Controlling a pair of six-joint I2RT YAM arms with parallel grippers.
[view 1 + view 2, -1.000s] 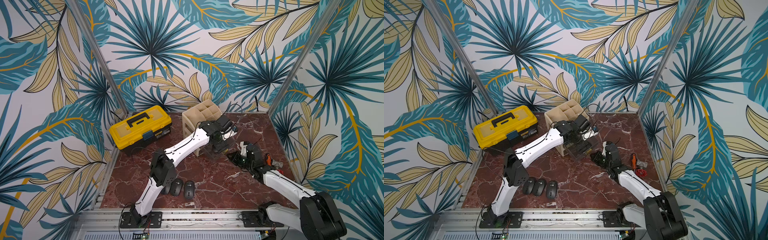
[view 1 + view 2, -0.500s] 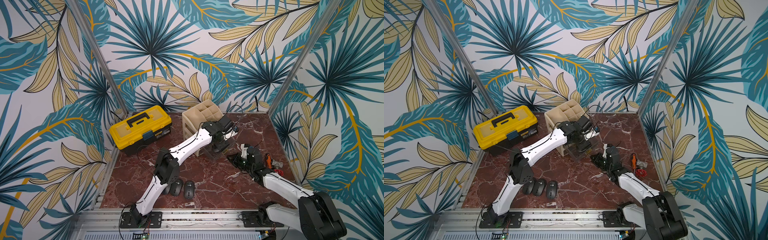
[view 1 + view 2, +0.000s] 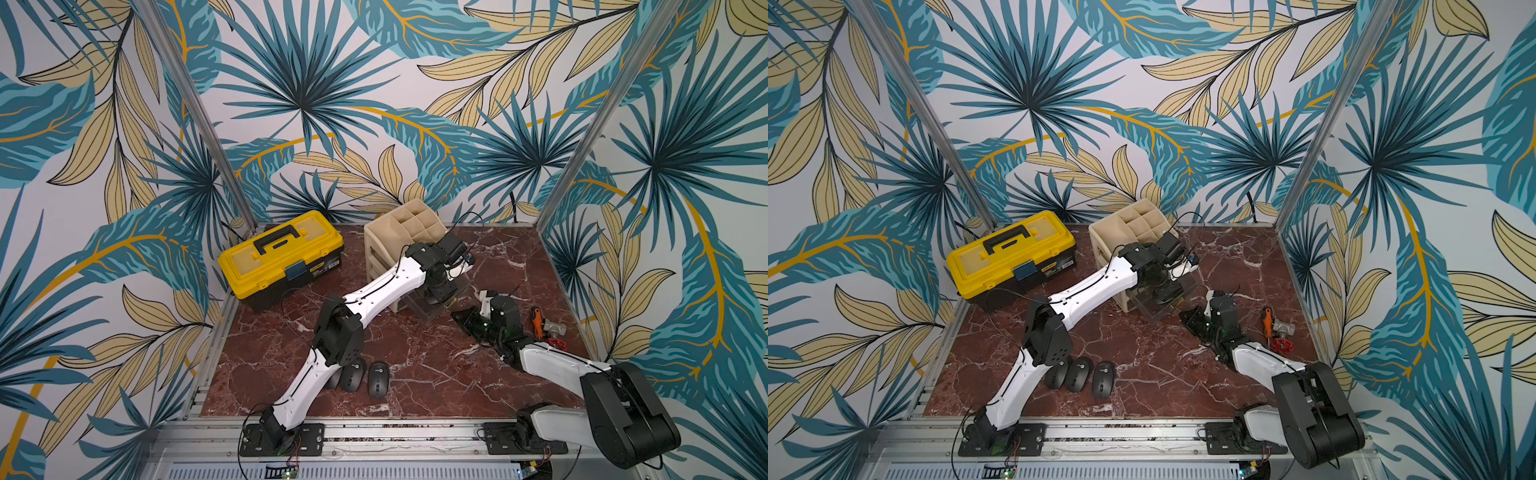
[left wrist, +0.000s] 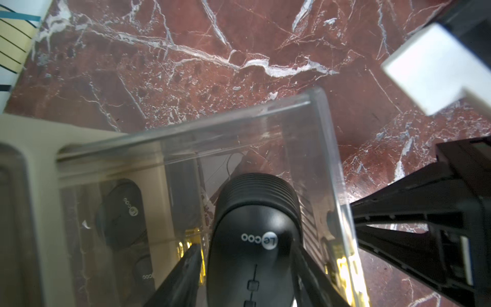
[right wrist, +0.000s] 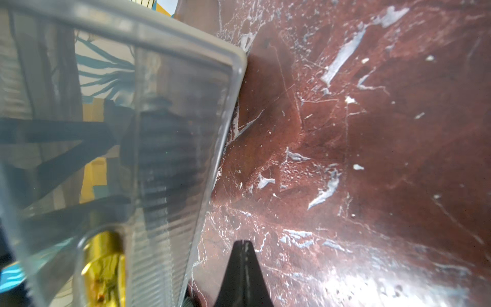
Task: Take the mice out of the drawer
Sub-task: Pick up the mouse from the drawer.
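Observation:
My left gripper (image 4: 245, 245) reaches down into the clear plastic drawer (image 4: 321, 148) and is shut on a black mouse (image 4: 255, 220), one finger (image 4: 183, 276) on each side of it. Two more mice (image 4: 121, 212) show dimly through the plastic, deeper in. The drawer (image 3: 440, 301) stands pulled out of the beige organizer (image 3: 399, 232). Three mice (image 3: 378, 378) lie in a row near the table's front edge in both top views (image 3: 1079, 374), the leftmost partly behind my left arm. My right gripper (image 5: 243, 248) is shut and empty, low over the table just beside the drawer's front.
A yellow toolbox (image 3: 280, 257) stands at the back left. A red-wheeled valve and an orange tool (image 3: 548, 328) lie by the right wall. The drawer's gold knob (image 5: 103, 263) sits close to my right gripper (image 3: 461, 318).
My left gripper's jaws have narrowed onto the mouse in the drawer, and the left elbow has shifted slightly. The right elbow has swung left and the right gripper has come down a little.

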